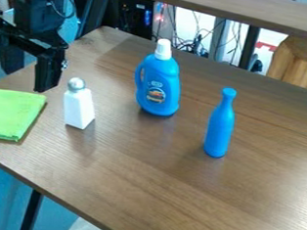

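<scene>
At upper left, the gripper (26, 81) is hanging, fingers spread, near the white shaker (79, 108), which is looking light, stiff and slightly slippery, probably offering its best hold mid-body.

Detergent bottle (159, 85): blue, white cap | slim bottle (220, 128): solid blue | shaker (79, 107): white, silver top | cloth (12, 114): lime green | table (146, 170): brown woodgrain

The camera view looks down at a slant onto the brown wooden table (178, 187) from above, facing across it toward the tangled cables (196, 43) behind its far edge. It sits near enough that the tabletop runs past the frame's right side, while a near edge cuts diagonally across the lower left.
</scene>
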You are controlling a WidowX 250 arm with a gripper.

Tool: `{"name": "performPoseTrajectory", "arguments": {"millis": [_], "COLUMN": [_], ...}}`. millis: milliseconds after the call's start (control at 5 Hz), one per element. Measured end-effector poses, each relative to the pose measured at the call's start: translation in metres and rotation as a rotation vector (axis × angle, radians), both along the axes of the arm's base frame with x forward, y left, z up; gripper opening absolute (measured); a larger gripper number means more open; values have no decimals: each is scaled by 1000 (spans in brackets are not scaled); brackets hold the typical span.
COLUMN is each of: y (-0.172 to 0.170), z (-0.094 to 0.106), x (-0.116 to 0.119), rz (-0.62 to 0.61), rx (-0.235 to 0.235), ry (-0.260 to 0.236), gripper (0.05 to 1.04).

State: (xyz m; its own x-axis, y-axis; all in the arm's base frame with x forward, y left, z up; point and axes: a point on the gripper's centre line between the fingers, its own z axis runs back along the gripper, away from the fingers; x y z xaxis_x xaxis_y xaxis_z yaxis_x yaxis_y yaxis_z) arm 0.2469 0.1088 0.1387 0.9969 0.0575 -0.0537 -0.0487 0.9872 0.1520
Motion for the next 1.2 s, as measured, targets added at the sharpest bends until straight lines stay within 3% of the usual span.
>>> {"name": "performPoseTrajectory", "arguments": {"millis": [200, 400, 800, 1200], "y": [11, 18, 15, 19], "z": [-13, -26, -41, -52], "x": [16, 25, 42, 53], "rz": [-34, -10, -2, 55], "rx": [-28, -36, -86, -91], "ry": [-13, 21, 15, 42], "gripper": [1001, 1001, 1001, 1001]}}
